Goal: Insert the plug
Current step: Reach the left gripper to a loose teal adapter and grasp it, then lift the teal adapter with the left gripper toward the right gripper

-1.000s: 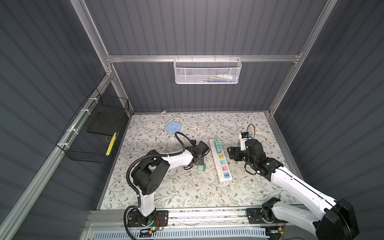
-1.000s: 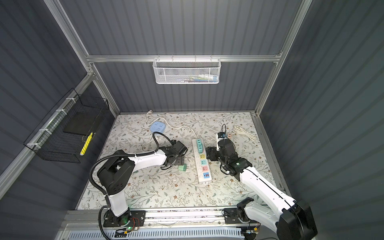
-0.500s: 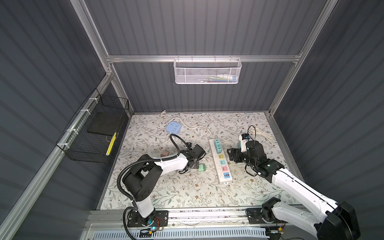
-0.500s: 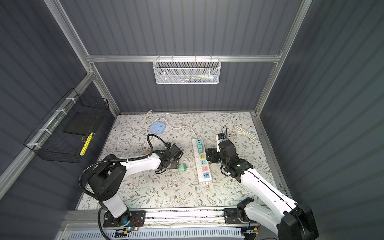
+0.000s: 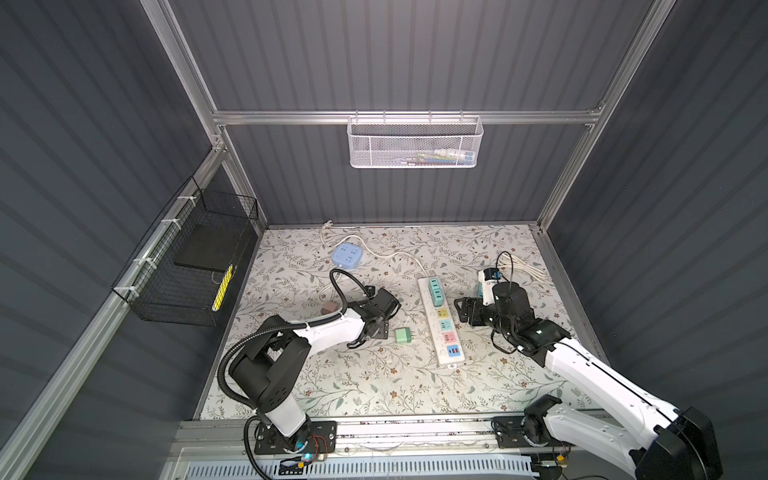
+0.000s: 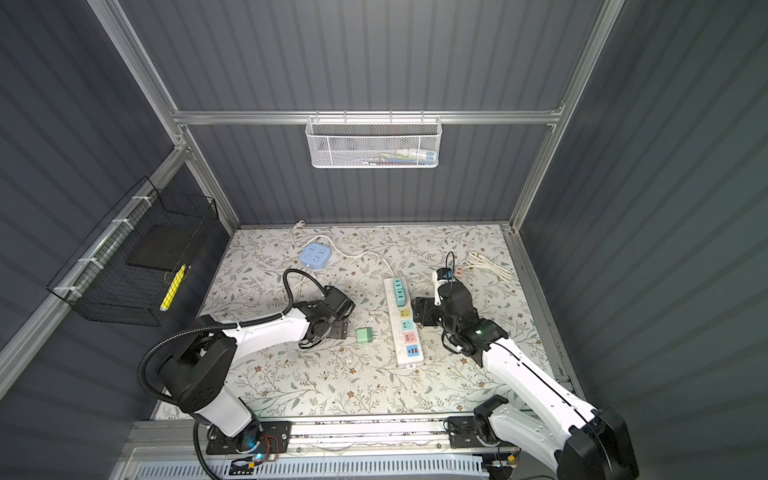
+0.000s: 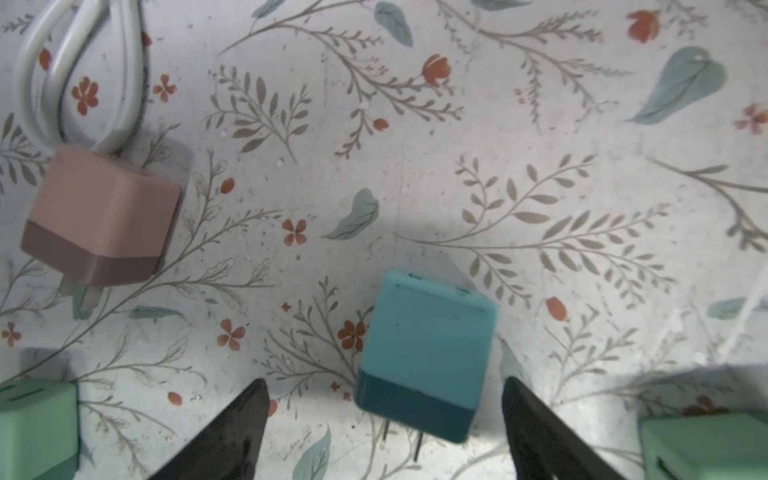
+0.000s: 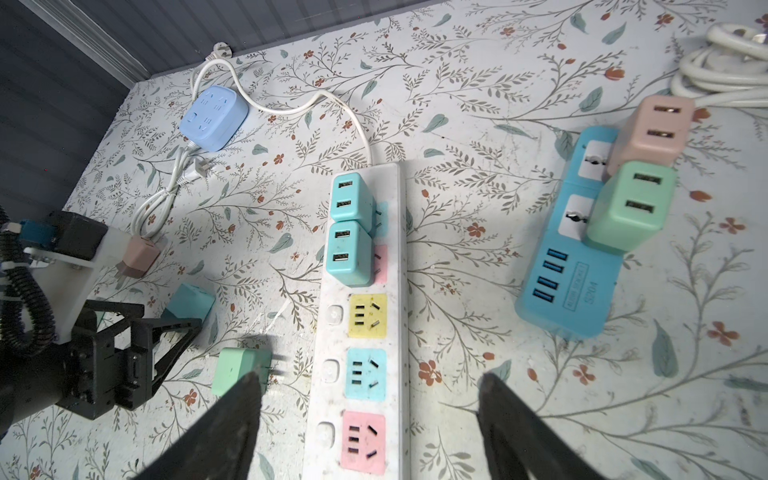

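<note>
The teal plug (image 7: pixel 424 357) lies on its side on the mat, left of the white power strip (image 5: pixel 440 320), under the left arm's wrist. The left gripper (image 7: pixel 384 382) is spread open around it, one dark finger on each side with a gap showing at both, so nothing is gripped. The plug's two prongs point back toward the wrist. The arm hides this plug in both top views.

Just beside the strip lies a green plug (image 5: pixel 402 335), prongs toward the sockets. The strip's far end carries two teal adapters (image 8: pixel 349 199), and its yellow, blue and pink sockets are free. The right gripper (image 8: pixel 368 375) hangs over the strip's near half, fingers wide apart and holding nothing. A pink adapter (image 7: pixel 99 216) rests by a looped white cable, and a pale blue socket cube (image 5: pixel 347 256) sits near the back wall. To the right, a blue strip (image 8: pixel 569 270) holds a pink and a green adapter.

On the back rail hangs a white mesh basket (image 5: pixel 415 143); its colourful contents are too small to name. A black wire basket (image 5: pixel 187 266) on the left wall holds a dark flat slab and a yellow stick (image 5: pixel 222 289).

The floral mat (image 5: pixel 374 382) covers the floor, enclosed by grey ribbed walls and aluminium framing.
</note>
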{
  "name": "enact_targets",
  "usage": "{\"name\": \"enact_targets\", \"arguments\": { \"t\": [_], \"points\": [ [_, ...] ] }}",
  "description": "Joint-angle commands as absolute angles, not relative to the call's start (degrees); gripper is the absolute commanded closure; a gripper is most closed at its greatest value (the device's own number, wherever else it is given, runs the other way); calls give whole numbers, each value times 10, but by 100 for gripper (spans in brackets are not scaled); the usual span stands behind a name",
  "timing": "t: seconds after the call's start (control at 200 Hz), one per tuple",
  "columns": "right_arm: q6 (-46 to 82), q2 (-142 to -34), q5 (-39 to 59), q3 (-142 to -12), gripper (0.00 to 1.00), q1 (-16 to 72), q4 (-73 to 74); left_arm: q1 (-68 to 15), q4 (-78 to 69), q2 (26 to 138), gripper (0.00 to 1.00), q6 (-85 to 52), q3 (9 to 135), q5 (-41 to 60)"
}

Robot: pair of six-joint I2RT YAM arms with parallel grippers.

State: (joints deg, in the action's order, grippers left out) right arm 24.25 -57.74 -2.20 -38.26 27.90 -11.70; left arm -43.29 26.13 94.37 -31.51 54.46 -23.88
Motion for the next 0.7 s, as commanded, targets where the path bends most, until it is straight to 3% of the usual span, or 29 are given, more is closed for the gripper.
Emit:
{"name": "enact_targets", "arguments": {
  "t": [0.0, 0.07, 0.12, 0.29, 0.425, 0.695],
  "points": [
    [246, -574, -39, -390, 18, 282, -132, -429, 294, 947, 12, -266, 588, -230],
    [245, -576, -43, -385, 14, 282, -131, -426, 311, 959, 12, -261, 604, -228],
    [255, -577, -54, -384, 1, 282, -139, -425, 317, 963, 12, -259, 611, -229],
    [265, -553, -95, -366, 1, 278, -133, -425, 325, 948, 5, -245, 621, -232],
    [234, -533, -44, -349, 1, 275, -98, -425, 309, 920, 1, -204, 605, -219],
    [228, -555, 20, -359, 27, 276, -79, -395, 377, 920, 9, -156, 629, -127]
  ]
}}
